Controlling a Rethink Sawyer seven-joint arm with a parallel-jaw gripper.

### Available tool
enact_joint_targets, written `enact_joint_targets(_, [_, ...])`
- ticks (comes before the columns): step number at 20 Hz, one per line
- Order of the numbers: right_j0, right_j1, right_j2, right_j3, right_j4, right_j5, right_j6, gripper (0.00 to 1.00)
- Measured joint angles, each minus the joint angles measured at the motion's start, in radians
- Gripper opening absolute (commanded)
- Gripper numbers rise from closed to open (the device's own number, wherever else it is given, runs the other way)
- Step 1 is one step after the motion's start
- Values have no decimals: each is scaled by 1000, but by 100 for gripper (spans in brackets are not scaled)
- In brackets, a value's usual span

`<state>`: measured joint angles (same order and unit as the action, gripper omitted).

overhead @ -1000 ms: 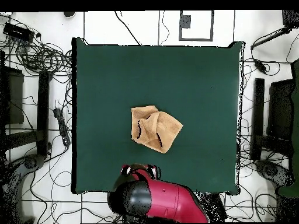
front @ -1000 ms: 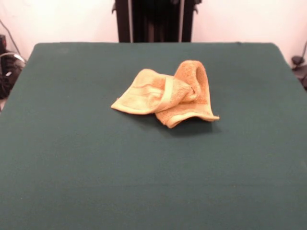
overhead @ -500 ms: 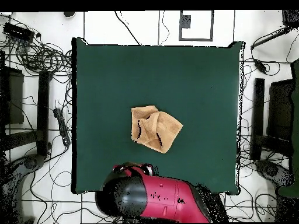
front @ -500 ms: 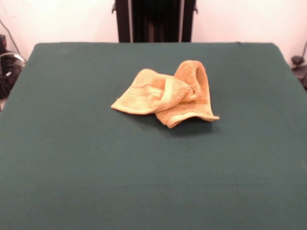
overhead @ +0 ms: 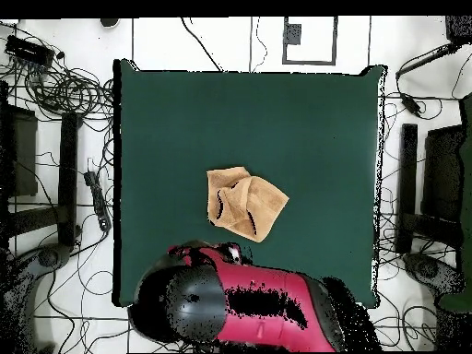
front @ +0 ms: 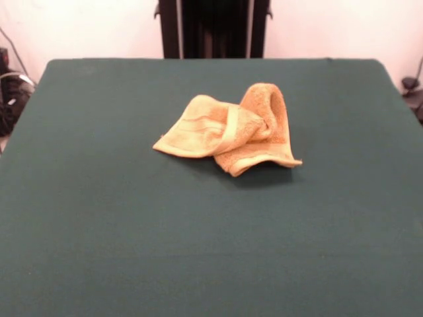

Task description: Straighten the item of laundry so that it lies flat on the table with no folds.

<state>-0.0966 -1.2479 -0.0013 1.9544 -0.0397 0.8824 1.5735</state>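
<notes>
The yellow-orange towel [front: 231, 129] lies crumpled near the middle of the dark green table [front: 99, 218]. One part is folded over itself and a rolled loop stands up at its right in the front view. It also shows in the overhead view [overhead: 245, 204] as a folded, uneven patch on the table [overhead: 313, 129]. The red and black arm [overhead: 240, 304] hangs over the table's edge by the robot's base, well short of the towel. The gripper [overhead: 226, 251] sits at the arm's tip, mostly covered by the arm. It holds nothing that I can see.
The robot's black pedestal [front: 213, 30] stands behind the table's far edge in the front view. Cables and black equipment [overhead: 55, 101] lie on the floor along both sides of the table.
In the overhead view the arm has swung to the left along the table's edge and covers more of it. The towel has not moved.
</notes>
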Motion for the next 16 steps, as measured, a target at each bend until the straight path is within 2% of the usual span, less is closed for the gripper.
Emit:
enact_joint_targets(9, [77,98,-1,5,1,-185,1,100])
enact_joint_targets(16, [92,192,-8,15,7,-296,1,100])
